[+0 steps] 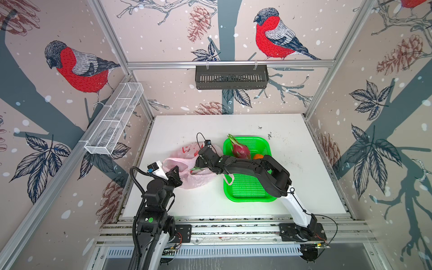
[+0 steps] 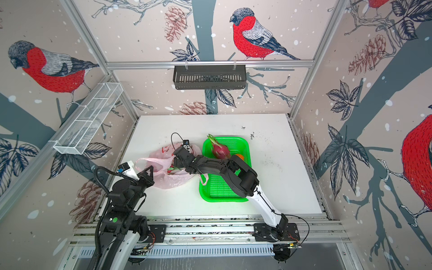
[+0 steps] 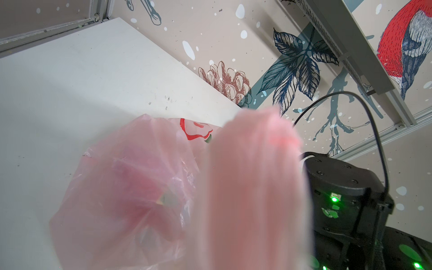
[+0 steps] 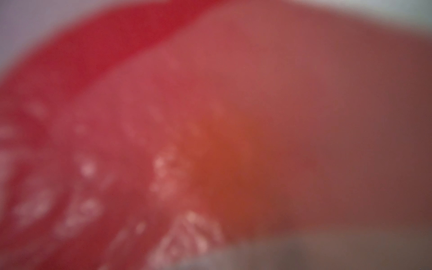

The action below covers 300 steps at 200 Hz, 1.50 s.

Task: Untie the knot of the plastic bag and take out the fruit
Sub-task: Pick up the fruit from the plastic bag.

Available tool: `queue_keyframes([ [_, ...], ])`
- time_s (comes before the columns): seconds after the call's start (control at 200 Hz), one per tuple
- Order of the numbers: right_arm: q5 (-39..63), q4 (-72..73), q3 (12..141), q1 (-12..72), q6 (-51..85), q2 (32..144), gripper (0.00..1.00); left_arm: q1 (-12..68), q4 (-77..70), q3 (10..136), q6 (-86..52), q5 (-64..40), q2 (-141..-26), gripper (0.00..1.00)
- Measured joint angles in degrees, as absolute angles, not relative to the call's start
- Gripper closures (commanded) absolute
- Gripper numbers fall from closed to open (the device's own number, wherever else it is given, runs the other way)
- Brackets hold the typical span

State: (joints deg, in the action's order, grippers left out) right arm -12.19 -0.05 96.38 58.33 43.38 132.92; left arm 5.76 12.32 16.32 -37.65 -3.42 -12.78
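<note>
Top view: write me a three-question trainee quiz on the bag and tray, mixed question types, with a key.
1. True or false: the green tray is empty.
2. Which arm's gripper reaches into the plastic bag? A) left B) right
3. Fill in: beside the dragon fruit in the tray lies an ____.
Key: 1 false; 2 B, the right gripper; 3 orange.

With left claw (image 1: 175,169) clamped tight, right claw (image 1: 196,167) reaches leftward, jaws hidden.

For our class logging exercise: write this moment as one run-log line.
left end effector: shut on bag | right end effector: reaching into bag | tray: dragon fruit, orange
</note>
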Motion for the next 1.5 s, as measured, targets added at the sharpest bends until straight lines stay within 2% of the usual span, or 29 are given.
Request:
queue_keyframes([
  [0.12, -12.27, 0.12, 97.56, 57.95, 43.4, 133.93, 0.07, 5.76, 12.32, 16.34, -37.69, -3.44, -12.58, 1.0],
  [0.55, -12.84, 1.89, 105.6, 55.51, 43.83, 140.42, 0.06, 5.76, 13.17, 17.72, -38.98, -6.37, -11.68, 1.0],
  [0.645, -12.82, 2.33, 107.15, 55.29, 43.81, 141.67, 0.13, 5.76, 13.17, 17.72, -39.0, -7.09, -12.03, 1.0],
  [0.886, -12.43, 3.7, 107.28, 54.89, 44.73, 142.5, 0.48, 5.76, 12.86, 17.43, -39.0, -7.42, -12.93, 1.0],
  [0.981, -12.34, 4.69, 105.84, 55.02, 44.86, 141.75, 0.57, 5.76, 12.56, 16.67, -39.09, -7.42, -12.97, 1.0],
  [1.216, -11.75, 4.29, 100.16, 56.84, 43.83, 135.85, 0.65, 5.76, 9.98, 14.61, -40.05, -6.13, -13.04, 1.0],
  [1.501, -11.81, 3.51, 93.21, 61.21, 41.5, 127.22, 0.67, 5.76, 4.56, 13.34, -40.18, -4.34, -14.13, 1.0],
])
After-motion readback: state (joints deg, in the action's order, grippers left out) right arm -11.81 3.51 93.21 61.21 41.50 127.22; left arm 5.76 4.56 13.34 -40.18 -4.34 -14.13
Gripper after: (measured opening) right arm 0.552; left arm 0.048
